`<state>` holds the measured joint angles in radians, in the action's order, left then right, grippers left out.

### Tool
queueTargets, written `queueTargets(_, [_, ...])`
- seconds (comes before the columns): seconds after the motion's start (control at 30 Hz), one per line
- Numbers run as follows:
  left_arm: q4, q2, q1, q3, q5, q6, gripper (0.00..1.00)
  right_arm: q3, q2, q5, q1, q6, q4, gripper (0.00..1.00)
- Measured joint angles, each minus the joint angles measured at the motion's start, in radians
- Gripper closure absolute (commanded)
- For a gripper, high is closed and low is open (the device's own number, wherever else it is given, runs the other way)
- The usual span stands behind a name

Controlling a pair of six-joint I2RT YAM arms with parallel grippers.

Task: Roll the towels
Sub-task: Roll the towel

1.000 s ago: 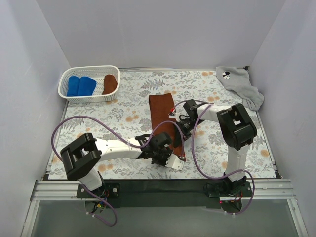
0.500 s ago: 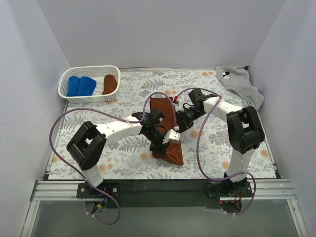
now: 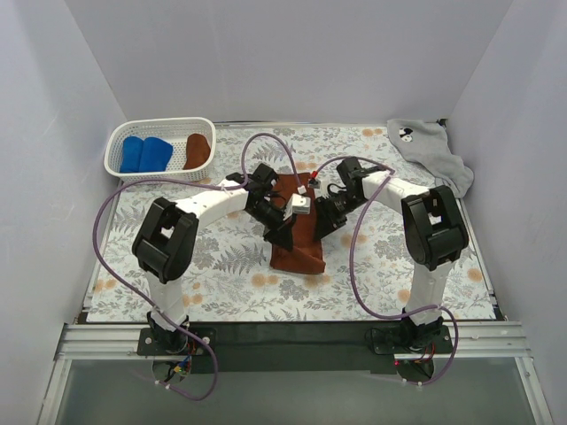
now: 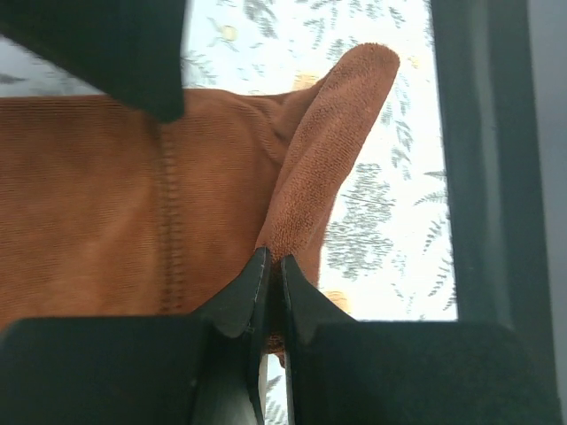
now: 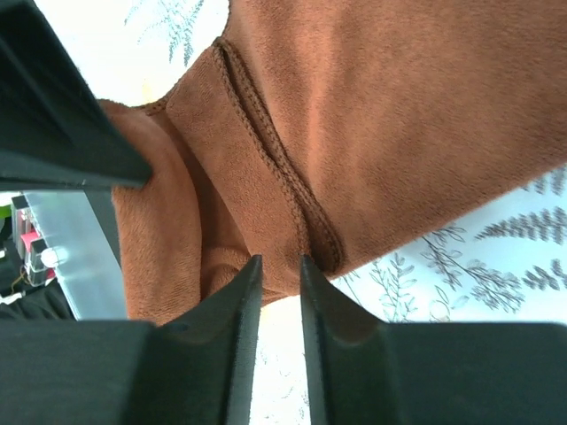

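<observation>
Two arms (image 3: pixel 221 199) crowd over the rust-brown towel (image 3: pixel 297 252), partly hiding its middle; whether the right gripper (image 5: pixel 280 262) grips its hem is unclear. Right of it, the mark (image 3: pixel 406 135) on the grey towel (image 3: pixel 434 159) is illegible.

The fixed overhead camera looks down and forward across the whole floral table (image 3: pixel 230 274) from behind its near edge; both wrist cameras (one from each side) press in close, all three views sharing the rust-brown towel (image 3: pixel 297 257) (image 4: pixel 106 195) (image 5: pixel 399 115) at mid-table.

No writing, brand or number is legible. The grey towel (image 3: pixel 431 152) at the far right corner of the table (image 3: pixel 213 266) bears a black-and-white mark (image 3: pixel 405 135) — unreadable.
</observation>
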<state>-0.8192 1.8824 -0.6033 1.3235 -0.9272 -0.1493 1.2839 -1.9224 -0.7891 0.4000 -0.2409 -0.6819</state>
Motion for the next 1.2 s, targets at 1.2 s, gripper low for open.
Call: queueTargets(1.2, [0.167,0.094,0.107,-0.027,0.114,0.015,0.63,-0.003,-0.119,-0.124,0.015,0.069,0.011,0.71])
